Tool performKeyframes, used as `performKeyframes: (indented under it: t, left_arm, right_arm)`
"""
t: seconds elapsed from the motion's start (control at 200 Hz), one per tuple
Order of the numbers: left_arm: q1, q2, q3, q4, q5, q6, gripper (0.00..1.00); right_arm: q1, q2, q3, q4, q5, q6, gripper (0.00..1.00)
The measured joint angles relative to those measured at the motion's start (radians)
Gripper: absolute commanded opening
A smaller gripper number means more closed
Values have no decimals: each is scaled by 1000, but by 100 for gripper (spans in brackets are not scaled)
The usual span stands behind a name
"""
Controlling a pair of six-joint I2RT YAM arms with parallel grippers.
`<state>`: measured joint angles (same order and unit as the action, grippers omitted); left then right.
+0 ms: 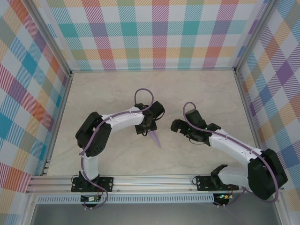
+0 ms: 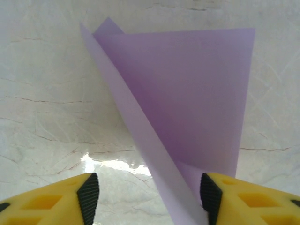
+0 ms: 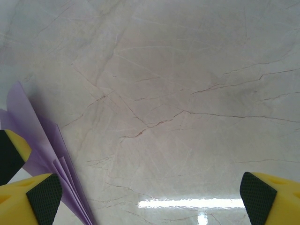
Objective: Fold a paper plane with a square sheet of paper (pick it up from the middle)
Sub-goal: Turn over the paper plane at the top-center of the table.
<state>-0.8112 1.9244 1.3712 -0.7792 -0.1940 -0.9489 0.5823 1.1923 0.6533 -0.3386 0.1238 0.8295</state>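
Paper plane (image 2: 187,93) mid-table (image 1: 117,93), well off every edge, between pads of my left gripper (image 2: 150,199). Pads apart, not pinching, paper nearer one pad. My right gripper (image 3: 150,197) spread wide, empty. Risk: off-centre squeeze shoves thin paper sideways, crushing folds.

Lab cell: plaid walls (image 1: 154,33), aluminium mounting rail (image 1: 150,180).

Bright, even light falls from above on the table (image 1: 150,93), and the shadows beneath the arms are short and soft. The top view is sharp across the surface. In both wrist views a white glare streak lies on the glossy surface, low in the picture. The left wrist view looks hazy and washed out toward its top.
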Motion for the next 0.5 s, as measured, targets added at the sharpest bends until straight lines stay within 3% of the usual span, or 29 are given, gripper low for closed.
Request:
performKeyframes:
  t: [0.34,0.5]
  left_arm:
    - [0,-1,-32,27,-21,-31,13]
    - [0,-20,-32,29,-46,-26,5]
  right_arm:
    - [0,7,0,-2,0,-4,100]
    - [0,6,0,-6,0,-7,100]
